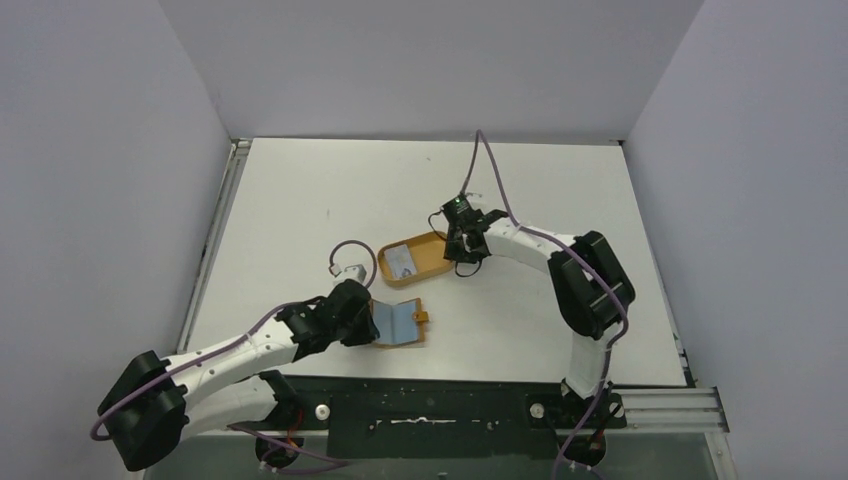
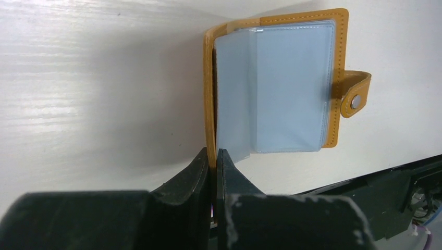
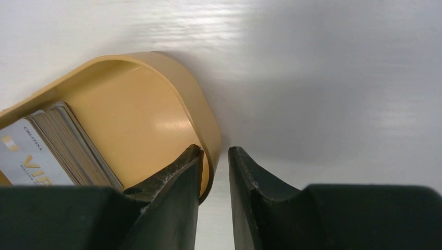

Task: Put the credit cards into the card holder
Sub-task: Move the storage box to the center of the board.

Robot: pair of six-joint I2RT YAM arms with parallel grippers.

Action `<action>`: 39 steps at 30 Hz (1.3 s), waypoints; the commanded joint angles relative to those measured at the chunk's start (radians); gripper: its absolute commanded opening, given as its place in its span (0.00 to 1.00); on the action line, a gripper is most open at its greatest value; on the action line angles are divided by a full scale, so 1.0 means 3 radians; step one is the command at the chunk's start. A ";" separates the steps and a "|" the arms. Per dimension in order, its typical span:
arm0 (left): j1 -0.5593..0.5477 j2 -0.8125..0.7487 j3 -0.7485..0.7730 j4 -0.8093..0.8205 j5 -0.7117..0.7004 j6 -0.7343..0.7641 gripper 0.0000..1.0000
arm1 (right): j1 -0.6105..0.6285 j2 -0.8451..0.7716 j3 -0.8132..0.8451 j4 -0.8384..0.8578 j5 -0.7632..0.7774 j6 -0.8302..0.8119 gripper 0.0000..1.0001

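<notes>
Left claw [image 2: 212,156] pressed together, pinching the lower corner of the card holder's [image 2: 341,62] tan-orange cover. Holder lies open on the white table [image 1: 560,200] near the front edge; stitched border, clear sleeves [image 2: 292,88] showing pale blue, snap tab [image 2: 355,99] with metal stud on its right side. Credit cards [image 3: 47,151] stacked in the orange oval tray [image 3: 203,114], just beyond the holder. Top card silvery, gold "VIP" readable; small line above it not legible. Right claw [image 3: 215,156] narrowed astride the tray's rim, one finger inside, one outside; cannot tell whether it grips.
</notes>
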 commanded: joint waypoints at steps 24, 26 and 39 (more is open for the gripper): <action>0.0017 0.0524 0.0228 0.0647 0.0227 0.0104 0.00 | -0.0542 -0.0404 0.0060 -0.0264 -0.0527 -0.0674 0.53; 0.0019 0.0530 0.0224 0.0644 0.0230 0.0103 0.00 | -0.0517 -0.0351 0.0096 -0.0262 -0.0563 -0.0668 0.53; 0.0016 0.0534 0.0225 0.0621 0.0214 0.0092 0.00 | -0.0670 -0.0344 -0.0192 -0.0256 -0.0282 -0.0576 0.25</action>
